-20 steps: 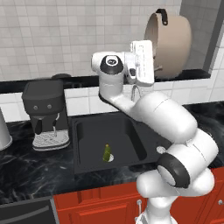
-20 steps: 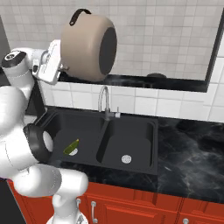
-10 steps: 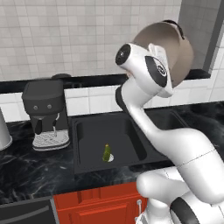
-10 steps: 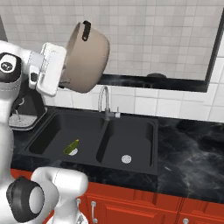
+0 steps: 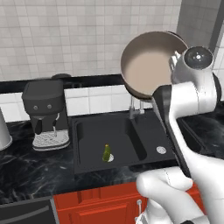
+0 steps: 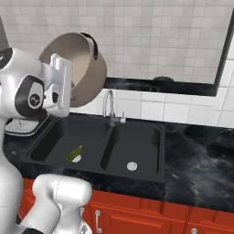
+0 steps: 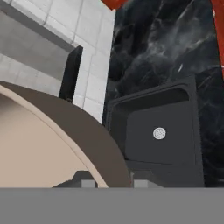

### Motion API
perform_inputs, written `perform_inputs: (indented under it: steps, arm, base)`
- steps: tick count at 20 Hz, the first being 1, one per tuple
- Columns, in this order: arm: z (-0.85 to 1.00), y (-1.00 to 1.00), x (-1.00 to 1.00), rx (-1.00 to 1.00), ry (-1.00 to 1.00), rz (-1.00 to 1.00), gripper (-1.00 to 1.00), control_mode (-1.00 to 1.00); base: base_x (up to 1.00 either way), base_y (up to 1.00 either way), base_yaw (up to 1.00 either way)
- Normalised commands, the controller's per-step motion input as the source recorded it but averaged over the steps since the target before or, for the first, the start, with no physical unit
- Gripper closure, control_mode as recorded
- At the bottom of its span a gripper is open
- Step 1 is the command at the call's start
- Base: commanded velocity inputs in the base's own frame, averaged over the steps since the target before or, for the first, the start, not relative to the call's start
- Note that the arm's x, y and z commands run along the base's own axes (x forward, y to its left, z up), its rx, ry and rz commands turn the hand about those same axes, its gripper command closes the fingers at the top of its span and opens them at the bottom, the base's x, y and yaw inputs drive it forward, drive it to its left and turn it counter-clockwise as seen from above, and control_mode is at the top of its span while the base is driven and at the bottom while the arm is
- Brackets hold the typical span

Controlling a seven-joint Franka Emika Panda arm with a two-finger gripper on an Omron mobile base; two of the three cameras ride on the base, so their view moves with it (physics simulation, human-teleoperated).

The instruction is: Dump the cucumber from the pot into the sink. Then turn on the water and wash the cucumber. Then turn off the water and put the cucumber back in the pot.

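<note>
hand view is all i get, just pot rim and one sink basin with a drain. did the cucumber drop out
Observer: Yes. The cucumber lies in the sink's other basin, by its drain.
Operator: pot empty then
Observer: In the left base view the pot shows a bare pale interior.
Operator: pot down or up in the air
Observer: It is held up on its side above the faucet, gripper clamped on its rim.

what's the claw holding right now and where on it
The claw holds the empty pot by its rim, one finger inside the wall and one outside, tipped on its side above the sink.
</note>
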Motion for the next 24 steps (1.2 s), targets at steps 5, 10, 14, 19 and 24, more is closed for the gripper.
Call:
perform_inputs:
  steps: [5, 10, 14, 19, 24]
  arm:
    - [-0.20, 0.03, -0.30, 0.27, 0.05, 0.39, 1.00, -1.00]
    - [-0.20, 0.13, -0.36, 0.22, 0.06, 0.42, 1.00, -1.00]
    - [-0.24, 0.27, -0.17, 0.15, 0.07, 0.32, 1.00, -1.00]
    - [-0.22, 0.56, 0.00, 0.05, 0.11, 0.21, 1.00, -1.00]
    - [-0.10, 0.70, 0.00, 0.00, 0.08, 0.09, 1.00, -1.00]
  base:
    - [0.00, 0.00, 0.00]
    - [0.00, 0.00, 0.00]
    - [0.00, 0.00, 0.00]
    - [0.00, 0.00, 0.00]
    - [0.00, 0.00, 0.00]
